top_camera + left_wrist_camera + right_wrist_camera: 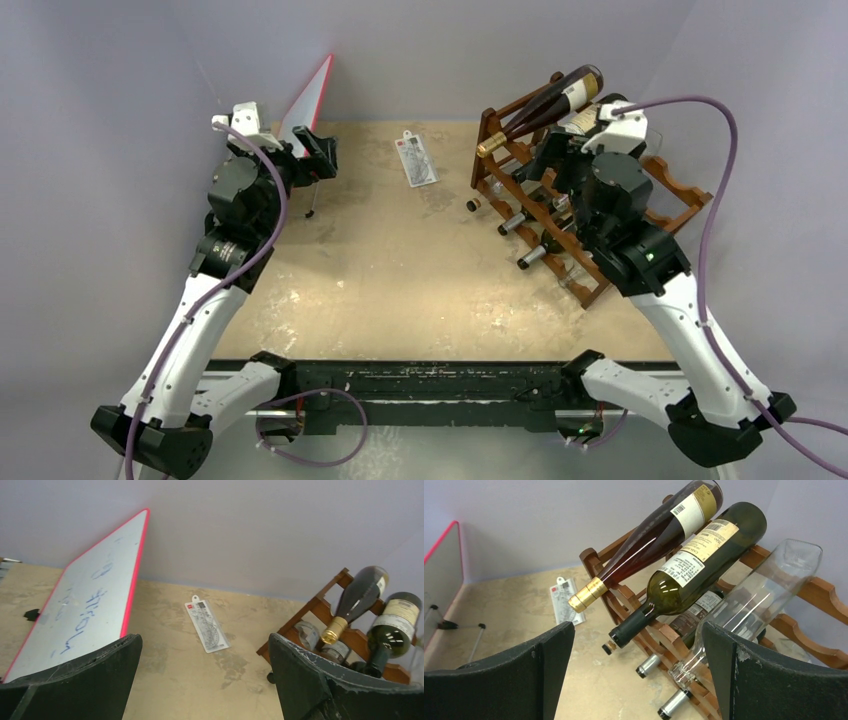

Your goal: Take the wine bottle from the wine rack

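The dark reddish-brown wine rack (690,195) stands at the far right, angled on the table. Several wine bottles lie on it with necks pointing left. On top are a dark red bottle with gold foil (649,540), a green bottle with a black neck (694,575) and a clear bottle (764,590). Below them show silver-capped necks (649,664). My right gripper (638,630) hovers open just in front of these necks, holding nothing; the clear bottle's mouth lies close to its right finger (744,675). My left gripper (205,637) is open and empty at the far left, away from the rack (320,607).
A red-framed whiteboard (310,100) leans at the back left beside the left gripper (322,155). A clear packaged ruler set (417,160) lies at the back middle. A small dark cap shows by the rack's back left corner. Grey walls enclose the table.
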{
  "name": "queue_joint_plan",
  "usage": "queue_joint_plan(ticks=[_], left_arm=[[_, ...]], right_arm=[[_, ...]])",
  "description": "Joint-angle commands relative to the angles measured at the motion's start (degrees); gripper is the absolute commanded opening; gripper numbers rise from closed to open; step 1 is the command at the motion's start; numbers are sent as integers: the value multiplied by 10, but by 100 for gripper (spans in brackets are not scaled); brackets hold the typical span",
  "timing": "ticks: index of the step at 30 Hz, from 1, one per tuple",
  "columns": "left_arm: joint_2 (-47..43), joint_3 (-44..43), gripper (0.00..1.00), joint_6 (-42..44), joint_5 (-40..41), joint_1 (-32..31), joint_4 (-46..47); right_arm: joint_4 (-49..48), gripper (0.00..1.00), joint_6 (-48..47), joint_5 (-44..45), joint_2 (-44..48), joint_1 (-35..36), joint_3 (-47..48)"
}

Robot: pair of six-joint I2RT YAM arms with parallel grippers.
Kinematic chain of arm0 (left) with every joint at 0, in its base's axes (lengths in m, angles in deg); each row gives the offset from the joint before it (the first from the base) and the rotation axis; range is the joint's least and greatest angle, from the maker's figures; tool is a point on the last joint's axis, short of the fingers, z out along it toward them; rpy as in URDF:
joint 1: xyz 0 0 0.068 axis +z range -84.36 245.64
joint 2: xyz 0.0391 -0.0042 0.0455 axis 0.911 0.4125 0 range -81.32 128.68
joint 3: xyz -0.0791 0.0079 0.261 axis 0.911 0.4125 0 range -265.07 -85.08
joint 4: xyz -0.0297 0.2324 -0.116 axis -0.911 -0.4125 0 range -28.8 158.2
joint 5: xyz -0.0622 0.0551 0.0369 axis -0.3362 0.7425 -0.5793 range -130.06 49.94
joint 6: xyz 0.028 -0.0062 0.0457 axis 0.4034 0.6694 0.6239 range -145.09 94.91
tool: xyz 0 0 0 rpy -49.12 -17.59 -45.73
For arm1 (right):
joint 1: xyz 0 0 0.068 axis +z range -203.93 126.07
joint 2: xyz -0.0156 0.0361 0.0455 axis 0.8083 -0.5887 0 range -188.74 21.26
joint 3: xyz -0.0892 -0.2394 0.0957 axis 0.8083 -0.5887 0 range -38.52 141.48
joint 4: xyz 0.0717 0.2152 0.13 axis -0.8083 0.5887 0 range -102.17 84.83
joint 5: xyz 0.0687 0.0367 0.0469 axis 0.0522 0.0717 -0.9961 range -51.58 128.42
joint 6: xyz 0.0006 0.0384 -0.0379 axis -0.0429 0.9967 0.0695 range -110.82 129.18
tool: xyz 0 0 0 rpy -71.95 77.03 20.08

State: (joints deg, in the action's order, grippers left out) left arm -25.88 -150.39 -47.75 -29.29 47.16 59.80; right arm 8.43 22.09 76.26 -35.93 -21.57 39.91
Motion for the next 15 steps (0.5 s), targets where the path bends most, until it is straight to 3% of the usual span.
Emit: queue_joint_plan(ticks=[1, 5, 15], left_arm=[[-3, 7, 96, -28, -61, 7, 69], [-1, 15, 95, -37, -80, 7, 86], [10, 17, 95, -53, -112, 8, 106]], right_arm=[[-37, 100, -53, 19, -23, 3, 28], [-38, 100, -62, 56, -60, -17, 38], [30, 100, 42, -46, -95, -241, 76]])
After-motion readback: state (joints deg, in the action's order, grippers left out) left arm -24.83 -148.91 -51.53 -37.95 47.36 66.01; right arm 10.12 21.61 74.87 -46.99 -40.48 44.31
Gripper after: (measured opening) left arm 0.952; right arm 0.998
